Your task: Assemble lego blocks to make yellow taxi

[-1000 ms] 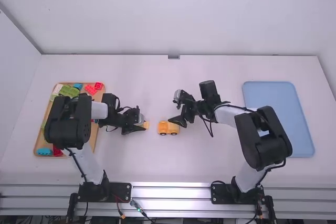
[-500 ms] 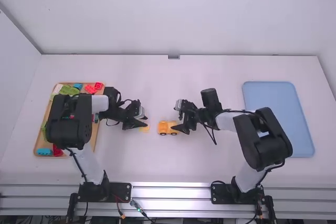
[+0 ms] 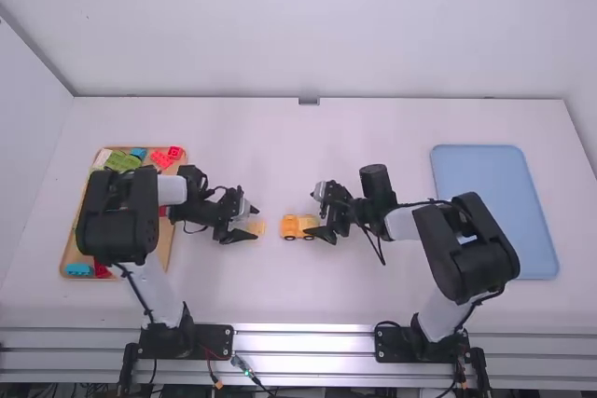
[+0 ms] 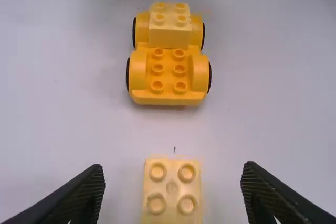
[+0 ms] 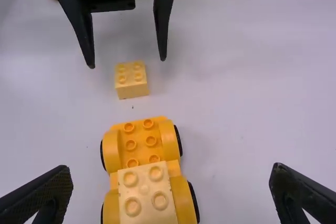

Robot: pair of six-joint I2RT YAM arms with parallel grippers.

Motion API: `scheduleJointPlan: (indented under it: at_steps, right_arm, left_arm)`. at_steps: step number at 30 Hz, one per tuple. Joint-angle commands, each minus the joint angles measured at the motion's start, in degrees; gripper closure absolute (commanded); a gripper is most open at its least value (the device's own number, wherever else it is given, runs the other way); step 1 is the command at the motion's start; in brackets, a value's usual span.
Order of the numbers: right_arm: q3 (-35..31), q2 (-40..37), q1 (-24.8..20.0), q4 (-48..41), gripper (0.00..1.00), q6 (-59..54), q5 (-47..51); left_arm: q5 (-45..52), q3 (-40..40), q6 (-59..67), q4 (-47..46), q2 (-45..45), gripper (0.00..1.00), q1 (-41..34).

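In the high view my left gripper is at the loose yellow block, and my right gripper is at the right end of the yellow car base. The left wrist view has my left gripper open, its fingers apart on both sides of the loose block, not touching it. Beyond stands the wheeled base with a light yellow block on its far end. My right gripper is open in the right wrist view, its fingers either side of the base's block-topped end.
A wooden tray with red, green and blue blocks lies on the left, partly under the left arm. On the right lies a blue tray, beside the right arm.
The left gripper has opened and drawn back slightly from the loose block, which stays on the table. The right gripper has shifted slightly down in the high view; the car base has stayed put.
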Motion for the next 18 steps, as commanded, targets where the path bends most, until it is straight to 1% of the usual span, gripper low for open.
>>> scheduleJointPlan:
  at_steps: [1,4,5,6,8,10,13,14,16,18]
  right_arm:
    - [0.11,-1.38,-0.09,0.42,0.01,0.35,-0.55]
    - [0.11,-1.38,-0.09,0.59,0.01,0.94,-0.52]
    - [0.11,-1.38,-0.09,0.61,0.01,1.31,-0.52]
    - [0.11,-1.38,-0.11,0.72,0.01,1.49,-0.55]
    - [0.11,-1.38,-0.09,0.68,0.01,1.49,-0.52]
    - [0.11,-1.38,-0.11,0.68,0.01,1.46,-0.55]
    - [0.24,-1.38,-0.11,0.72,0.01,1.44,-0.52]
    - [0.26,-1.38,-0.11,0.7,0.01,1.44,-0.55]
    - [0.57,-1.38,-0.11,0.59,0.01,1.7,-0.55]
    - [0.52,-1.38,-0.09,0.74,0.01,1.62,-0.55]
  left_arm:
    - [3.04,-2.78,-0.44,4.11,0.04,0.31,-0.55]
    - [2.71,-5.9,-10.71,15.37,0.04,0.29,-1.4]
    - [2.75,-6.45,-12.37,17.27,0.04,0.29,-1.53]
    - [2.75,-7.65,-15.56,21.55,0.04,0.31,-1.66]
    - [2.73,-8.92,-18.29,25.07,0.04,0.33,-1.7]
    - [2.58,-9.99,-18.47,26.36,0.04,0.34,-1.73]
    - [1.29,-11.47,-18.47,27.26,0.04,0.4,-1.7]
    - [1.29,-11.52,-18.47,27.28,0.04,0.41,-1.7]
    - [1.27,-11.65,-18.47,27.17,0.04,0.49,-1.7]
    - [1.25,-11.63,-18.47,27.19,0.04,0.53,-1.51]
